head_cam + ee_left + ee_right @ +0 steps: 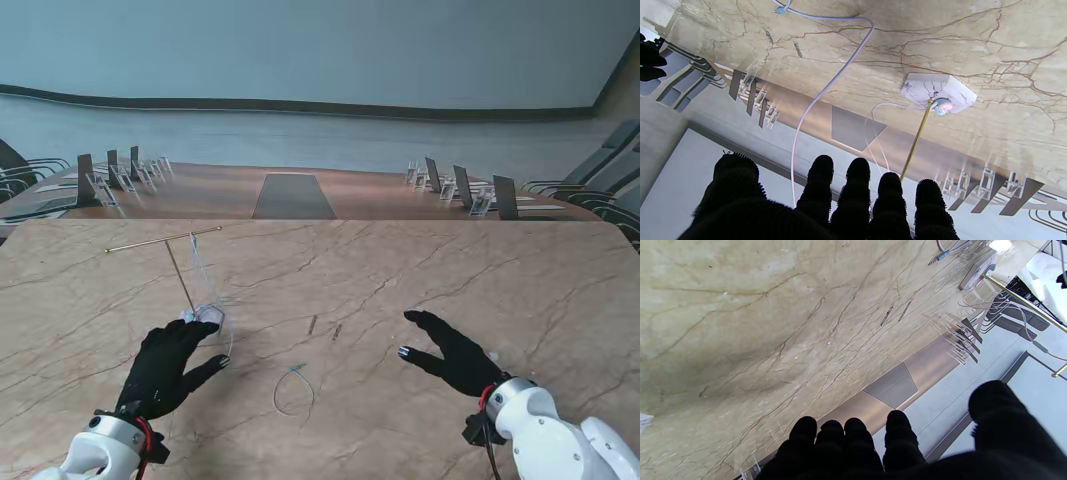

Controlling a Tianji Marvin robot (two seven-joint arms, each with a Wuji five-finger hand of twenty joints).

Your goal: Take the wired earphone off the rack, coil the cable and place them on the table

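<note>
Cable (296, 390) from the wired earphone (207, 290) trailed off the rack (180, 270) onto the tabletop (420, 270), looping between your two robot hands, because its upper part was draped over the crossbar. In the stand view your left robot hand (168, 365) sat just beside the rack's base, fingers spread, holding nothing; your right robot hand (450, 352) was likewise spread and empty. The left wrist view showed the rack's base (938, 91) just beyond the fingertips (888, 181). The right wrist view showed the plug (938, 256) far off.

One rack (178, 262) at ten o'clock. One wired earphone (296, 385) at six o'clock. Two gloved hands: left hand (172, 362), right hand (452, 351). Two small dark marks (325, 327) at centre.
</note>
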